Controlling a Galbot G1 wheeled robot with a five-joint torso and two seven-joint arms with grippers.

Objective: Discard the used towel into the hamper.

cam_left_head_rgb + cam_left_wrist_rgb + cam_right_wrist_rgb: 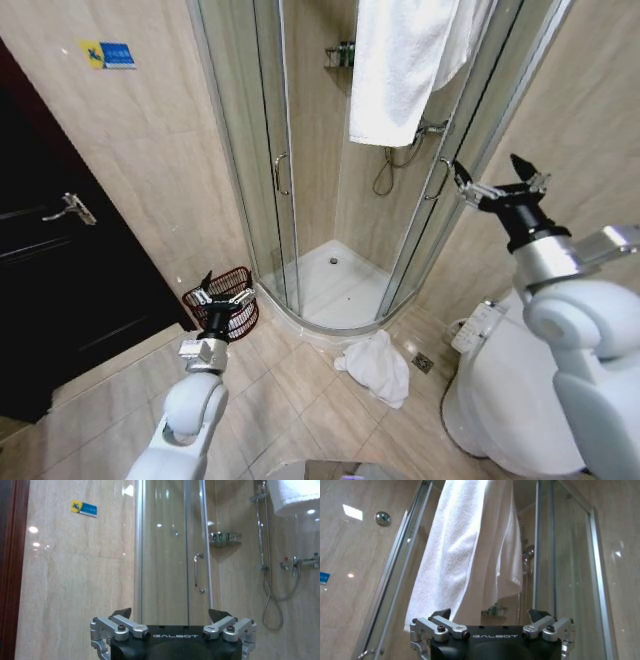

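Observation:
A large white towel (400, 60) hangs over the top of the glass shower stall; the right wrist view faces this hanging towel (465, 555) from close by. A second white towel (380, 365) lies crumpled on the floor tiles in front of the stall. The hamper (245, 315), a small dark red-brown woven basket, stands on the floor between the dark door and the stall. My left gripper (222, 293) is open and empty, raised well above the floor, facing the wall and the shower glass. My right gripper (492, 172) is raised, open and empty, to the right of the hanging towel's lower edge.
The curved glass shower stall (270, 170) fills the corner, with a white tray inside. A dark door (50, 280) with a lever handle is on the left. A white toilet (500, 390) stands at the right, near a floor drain (423, 362).

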